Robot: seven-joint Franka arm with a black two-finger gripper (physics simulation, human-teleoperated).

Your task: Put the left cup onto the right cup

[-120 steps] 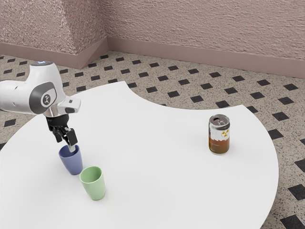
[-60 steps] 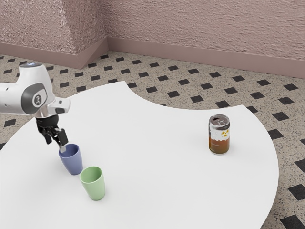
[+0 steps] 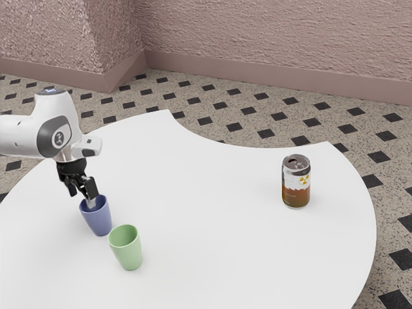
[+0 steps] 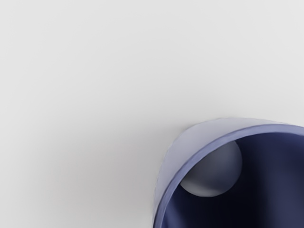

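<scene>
A blue cup (image 3: pixel 95 216) stands upright on the white table (image 3: pixel 212 212), near its edge at the exterior view's left. A green cup (image 3: pixel 125 246) stands just beside it, nearer the front and to the exterior view's right, with a small gap between them. My gripper (image 3: pixel 85 195) hangs over the blue cup's far-left rim, open, one finger (image 3: pixel 93 189) right at the rim. In the wrist view the blue cup (image 4: pixel 237 185) lies close under the hand, its dark inside and pale bottom showing.
A brown soda can (image 3: pixel 296 182) stands upright far off at the exterior view's right side of the table. The table's curved edge runs close behind my arm (image 3: pixel 38 132). A checkered floor surrounds the table.
My hand swung toward the exterior view's left, away from the blue cup, then came back over its rim. Both cups and the can stayed put.
</scene>
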